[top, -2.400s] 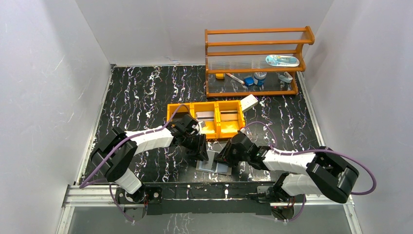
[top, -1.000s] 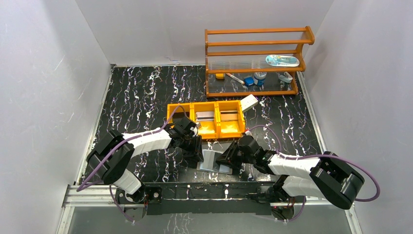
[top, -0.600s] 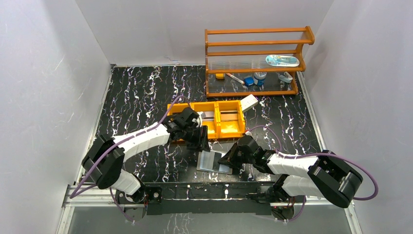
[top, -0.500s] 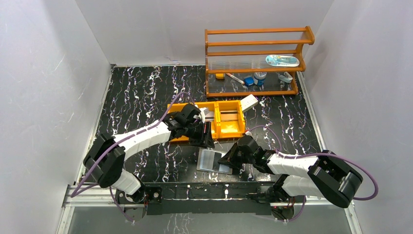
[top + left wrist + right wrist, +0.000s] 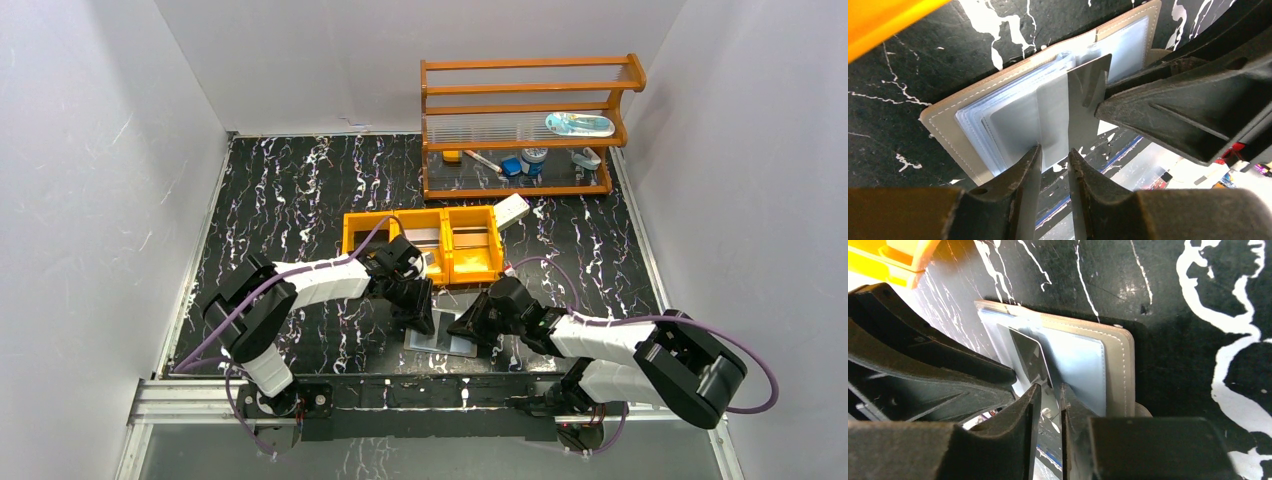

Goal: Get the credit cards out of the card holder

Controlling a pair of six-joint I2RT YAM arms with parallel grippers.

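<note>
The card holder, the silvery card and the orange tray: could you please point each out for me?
card holder (image 5: 1075, 365), right wrist view, pale blue inner face.
silvery card (image 5: 1053, 110), left wrist view, its light-reflecting face.
orange tray (image 5: 470, 270), top external view, right compartment's near wall.

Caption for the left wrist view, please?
Shiny silvery card sticking out of open grey folding wallet, between left gripper's fingers, right gripper alongside.

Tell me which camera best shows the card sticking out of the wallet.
Left wrist: the shiny card rises from the open wallet, its face mostly visible. Right wrist shows only a narrower slice of it. The top external view is too far away to make it out.
</note>
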